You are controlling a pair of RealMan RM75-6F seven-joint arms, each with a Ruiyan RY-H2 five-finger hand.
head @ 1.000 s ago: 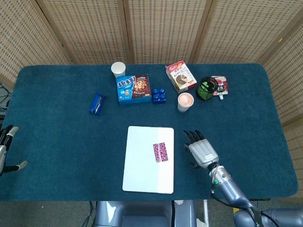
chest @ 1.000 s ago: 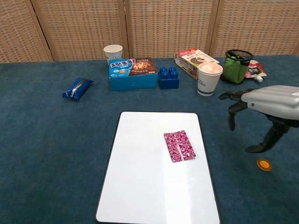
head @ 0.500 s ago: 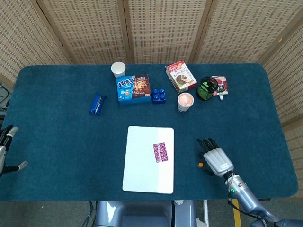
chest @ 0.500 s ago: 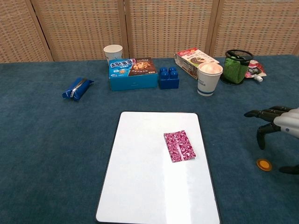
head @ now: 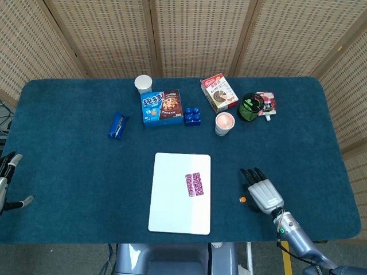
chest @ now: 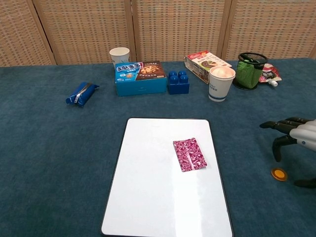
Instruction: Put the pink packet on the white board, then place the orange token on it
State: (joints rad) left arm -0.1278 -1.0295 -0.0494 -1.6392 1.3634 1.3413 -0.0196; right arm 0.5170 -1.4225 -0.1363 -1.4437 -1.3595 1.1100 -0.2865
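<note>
You are working on a blue table (head: 69,172) with a white board (head: 172,212) lying flat near the front edge, and the first half of your job looks done: the pink packet (head: 195,184) lies flat on the right part of the board, inside its edge, with nothing touching it. What is left is the orange token (head: 243,199), which sits on the cloth to the right of the board, apart from it and not yet lifted. Your right hand (head: 262,192) hovers just beside the token, on its right, with the fingers (chest: 280,126) spread and reaching forward and nothing between them; in the chest view the token (chest: 279,174) lies below those fingers and left of the thumb, and I cannot tell whether any fingertip touches it. Your left hand (head: 8,179) waits at the far left edge of the table, well away from everything, fingers apart and empty. So I judge you about halfway: you have to close on the token, carry it left over the board and set it down on the packet. The token is small and flat, so the pinch will probably need care.
</note>
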